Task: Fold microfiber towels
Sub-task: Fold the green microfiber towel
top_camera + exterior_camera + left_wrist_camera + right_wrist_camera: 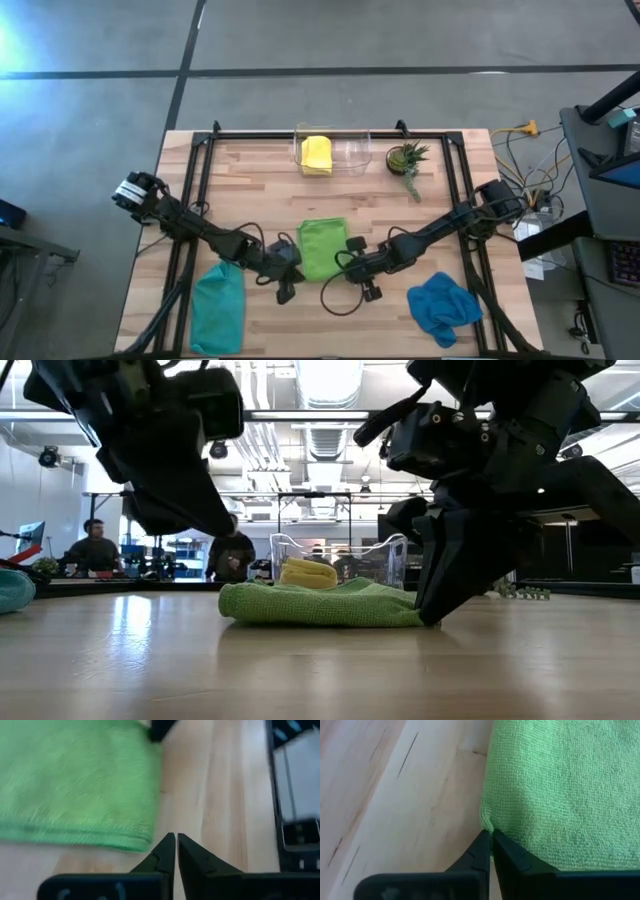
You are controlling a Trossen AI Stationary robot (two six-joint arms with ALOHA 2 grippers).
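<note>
The right gripper is pinched tight on the corner of the lime green towel — which lies folded mid-table between the 2 arms. The left gripper is clenched on nothing, just beside that towel's other edge. The teal towel, blue towel and yellow towel lie apart.

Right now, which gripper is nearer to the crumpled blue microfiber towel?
Right. The right gripper is shut at the lime green towel's edge, beside the blue microfiber towel. The left gripper is beyond the green towel, farther away.
</note>
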